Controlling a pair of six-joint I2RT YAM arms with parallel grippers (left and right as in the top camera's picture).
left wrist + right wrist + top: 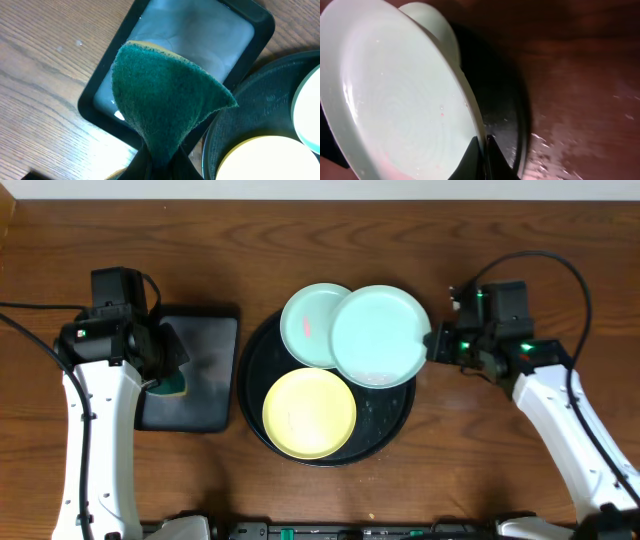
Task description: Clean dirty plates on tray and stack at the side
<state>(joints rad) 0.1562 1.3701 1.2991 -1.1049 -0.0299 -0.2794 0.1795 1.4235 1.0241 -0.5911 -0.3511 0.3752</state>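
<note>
- Two plates are on the round black tray (pixel 388 426) and a third is held above it; none is stacked at the side yet.
- The left fingers (pixel 137 170) are clamped shut on a green sponge (pixel 165 95), which hangs over the small rectangular tray (pixel 208 345), just beside the round one.
- The yellow plate (pixel 309 413) lies flat at the front; one aqua plate (pixel 303 325) sits behind, with a pink smear.
- The second aqua plate (pixel 380 335) overlaps it; the right fingers (pixel 438 345) pinch its rim.
- Best, I judge: hold that rim steady and wipe lightly across the face, so the plate cannot twist free.
</note>
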